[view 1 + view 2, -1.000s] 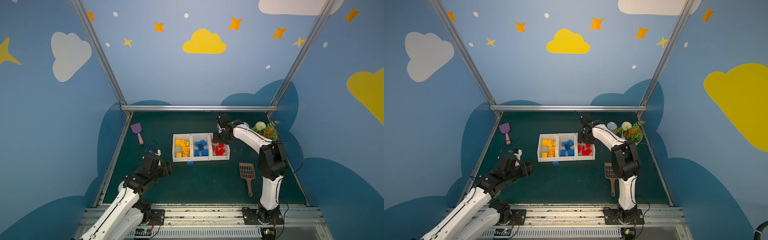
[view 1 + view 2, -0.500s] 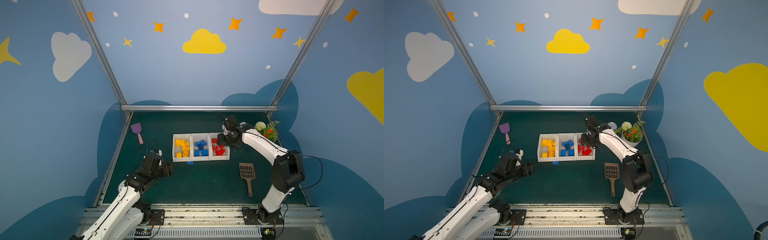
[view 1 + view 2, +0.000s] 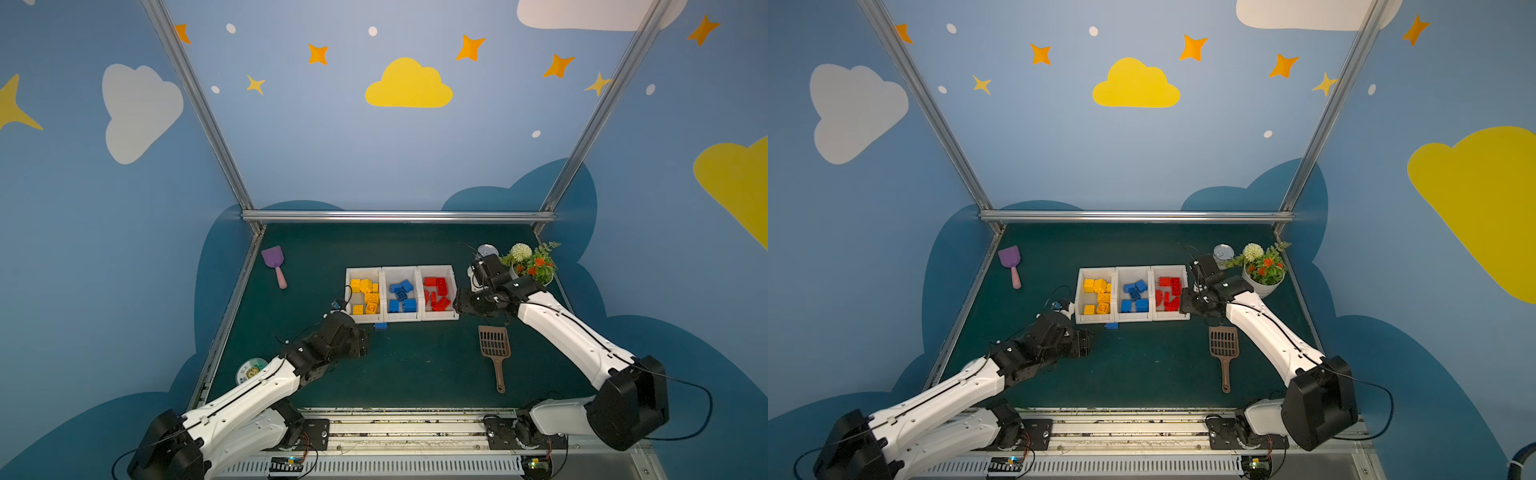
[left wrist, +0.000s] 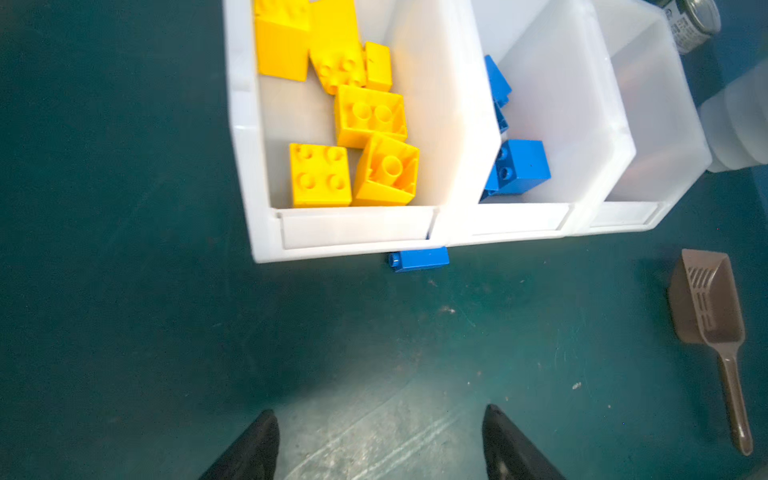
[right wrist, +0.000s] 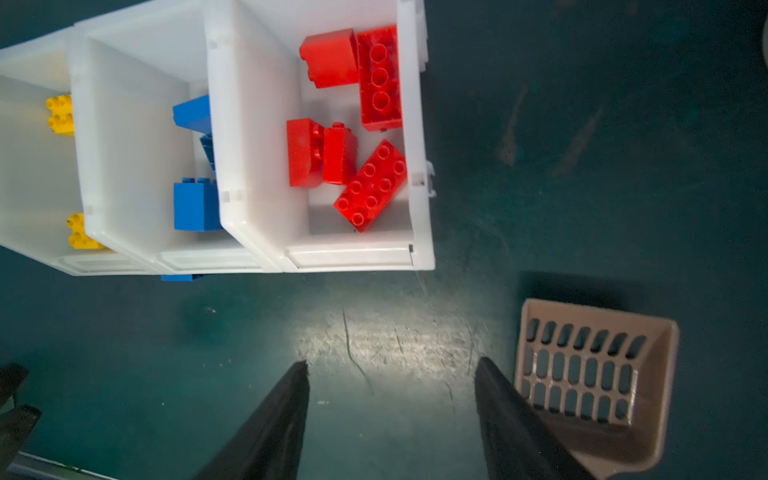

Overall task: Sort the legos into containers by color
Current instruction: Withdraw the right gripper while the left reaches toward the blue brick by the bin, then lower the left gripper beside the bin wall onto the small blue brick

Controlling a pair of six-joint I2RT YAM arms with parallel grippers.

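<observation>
Of the wrist views, the left alone shows the stray blue brick (image 4: 419, 259) whole. It lies on its side on the green mat (image 4: 124, 332), touching the front wall of the white bins (image 4: 357, 232) where two of them join, ahead of the left pincer (image 4: 380, 415). That pincer's fingers (image 4: 249, 449) stand spread with only mat between them. Beyond the wall, yellow bricks (image 4: 370, 120) and blue bricks (image 4: 519, 166) sit in separate bins. From the right wrist the stray brick is a blue sliver under the bins' lip, well off to one side of the right pincer (image 5: 392, 365), which is likewise spread and empty. This view instead shows the red bricks (image 5: 370, 187) in the end bin ahead of its tips; in the left wrist view bin walls hide them. In both top views the left arm (image 3: 249, 395) stretches low and forward, and the right arm (image 3: 561, 332) bends inward beside the bins' outer end. A brown slotted scoop (image 5: 582, 374) lies just beside one right finger, its handle cut off.
</observation>
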